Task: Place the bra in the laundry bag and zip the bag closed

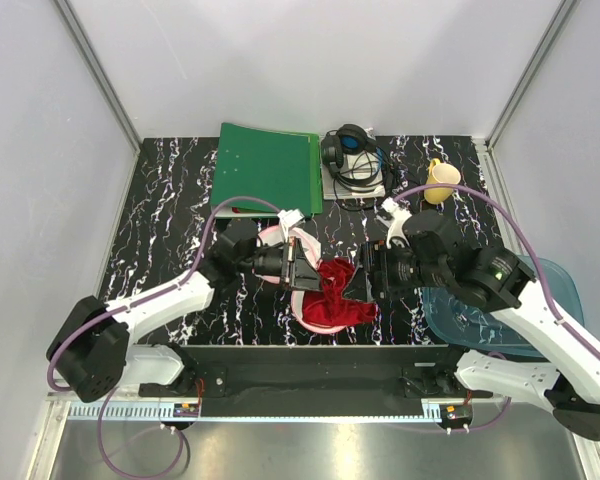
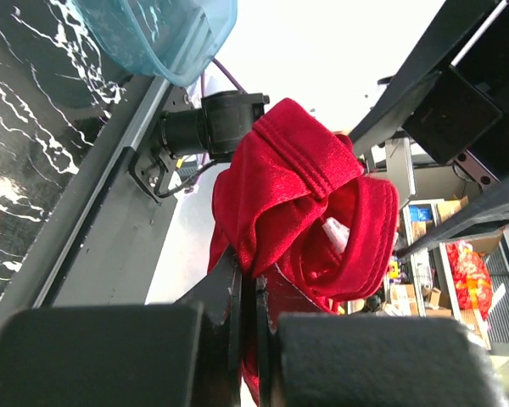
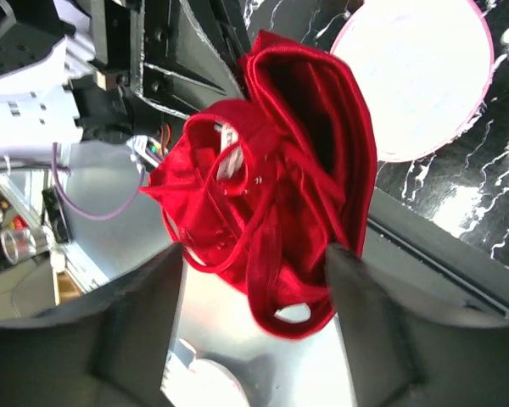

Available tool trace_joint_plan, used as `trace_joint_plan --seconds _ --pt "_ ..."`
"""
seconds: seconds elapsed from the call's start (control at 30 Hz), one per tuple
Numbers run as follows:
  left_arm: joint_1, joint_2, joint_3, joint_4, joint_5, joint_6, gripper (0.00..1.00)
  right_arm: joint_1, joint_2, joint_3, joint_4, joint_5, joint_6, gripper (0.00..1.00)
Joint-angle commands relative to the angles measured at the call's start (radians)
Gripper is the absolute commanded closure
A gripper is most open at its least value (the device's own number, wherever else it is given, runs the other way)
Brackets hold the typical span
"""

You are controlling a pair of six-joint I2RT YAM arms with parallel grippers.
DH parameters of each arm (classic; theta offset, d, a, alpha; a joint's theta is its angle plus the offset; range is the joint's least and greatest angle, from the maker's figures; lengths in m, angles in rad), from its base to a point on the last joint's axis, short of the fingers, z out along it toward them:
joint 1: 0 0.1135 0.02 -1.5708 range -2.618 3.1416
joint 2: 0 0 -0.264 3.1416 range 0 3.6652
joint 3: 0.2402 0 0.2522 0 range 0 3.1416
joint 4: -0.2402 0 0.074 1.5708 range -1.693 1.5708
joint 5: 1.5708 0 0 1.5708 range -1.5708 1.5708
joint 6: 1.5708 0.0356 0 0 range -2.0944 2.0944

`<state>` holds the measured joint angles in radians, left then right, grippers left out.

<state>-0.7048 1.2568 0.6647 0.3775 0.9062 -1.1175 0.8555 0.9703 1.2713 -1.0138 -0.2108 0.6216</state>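
The red bra [image 1: 338,292] hangs bunched between my two grippers, above the table. My left gripper [image 1: 308,272] is shut on a fold of it; in the left wrist view the jaws [image 2: 254,288] pinch the red fabric [image 2: 297,203]. My right gripper [image 1: 358,282] is open, its fingers [image 3: 165,280] on either side of the bra [image 3: 280,186], with thin straps looping down between them. The laundry bag [image 1: 302,308], white with pink trim, lies flat on the table under the left gripper and mostly hidden by it. It shows as a round disc in the right wrist view [image 3: 416,76].
A translucent blue tray [image 1: 500,310] sits at the right under my right arm. A green folder [image 1: 268,165], black headphones [image 1: 352,155] on a booklet and a yellow cup [image 1: 442,182] stand along the back. White walls close in the table.
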Motion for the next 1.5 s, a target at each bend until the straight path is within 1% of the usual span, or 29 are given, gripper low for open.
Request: trace_joint_plan --seconds 0.0,0.03,0.07,0.1,0.13,0.17,0.2,0.3,0.37,0.5,0.53,0.57,0.6,0.63,0.7,0.73,0.77,0.9,1.03,1.23,1.47 --pt "0.031 -0.002 0.004 0.061 -0.007 0.002 1.00 0.005 -0.008 0.082 -0.025 0.091 0.009 0.19" --pt "0.037 -0.013 -0.002 0.058 -0.012 0.004 1.00 0.004 -0.015 0.092 -0.023 0.106 0.015 0.13" --pt "0.044 -0.020 -0.008 0.058 -0.030 0.001 1.00 0.004 -0.021 0.095 -0.023 0.129 0.027 0.12" --pt "0.054 -0.029 -0.014 0.060 -0.041 -0.001 1.00 0.004 -0.045 0.083 -0.014 0.190 0.067 0.09" --pt "0.057 -0.037 -0.022 0.058 -0.052 -0.002 1.00 0.005 -0.062 0.063 0.001 0.204 0.096 0.07" --pt "0.062 -0.054 -0.024 0.041 -0.076 0.004 1.00 0.005 -0.082 0.033 0.027 0.235 0.122 0.02" --pt "0.065 -0.060 -0.022 0.031 -0.090 0.007 1.00 0.004 -0.129 -0.048 0.119 0.222 0.168 0.00" --pt "0.076 -0.080 -0.025 0.021 -0.135 -0.005 1.00 0.004 -0.206 -0.188 0.286 0.212 0.239 0.00" --pt "0.083 -0.088 -0.025 0.021 -0.157 -0.022 1.00 0.004 -0.231 -0.220 0.317 0.228 0.269 0.00" --pt "0.110 -0.140 -0.030 -0.012 -0.219 -0.033 1.00 0.004 -0.304 -0.286 0.348 0.306 0.294 0.00" --pt "0.111 -0.146 -0.031 -0.015 -0.230 -0.038 1.00 0.004 -0.315 -0.306 0.380 0.297 0.294 0.00" --pt "0.113 -0.154 -0.031 -0.014 -0.246 -0.045 1.00 0.004 -0.332 -0.329 0.456 0.285 0.303 0.00" --pt "0.114 -0.158 -0.028 -0.018 -0.254 -0.048 1.00 0.004 -0.335 -0.372 0.496 0.251 0.305 0.00" --pt "0.116 -0.165 -0.027 -0.020 -0.263 -0.051 1.00 0.004 -0.334 -0.391 0.535 0.235 0.308 0.00" --pt "0.123 -0.175 -0.036 0.003 -0.288 -0.094 1.00 0.004 -0.294 -0.443 0.677 0.193 0.305 0.00" --pt "0.128 -0.175 -0.039 0.015 -0.288 -0.105 1.00 0.004 -0.285 -0.469 0.707 0.177 0.303 0.00" --pt "0.130 -0.177 -0.043 0.024 -0.288 -0.116 1.00 0.004 -0.277 -0.483 0.736 0.174 0.300 0.01" --pt "0.134 -0.188 -0.043 0.035 -0.291 -0.136 1.00 0.004 -0.272 -0.555 0.952 0.157 0.306 0.00" --pt "0.137 -0.195 -0.045 0.038 -0.291 -0.145 1.00 0.004 -0.252 -0.572 1.003 0.179 0.309 0.00" --pt "0.137 -0.204 -0.053 0.051 -0.293 -0.157 1.00 0.004 -0.217 -0.595 1.146 0.205 0.328 0.00" --pt "0.137 -0.217 -0.063 0.054 -0.291 -0.163 1.00 0.004 -0.144 -0.567 1.184 0.248 0.328 0.00"
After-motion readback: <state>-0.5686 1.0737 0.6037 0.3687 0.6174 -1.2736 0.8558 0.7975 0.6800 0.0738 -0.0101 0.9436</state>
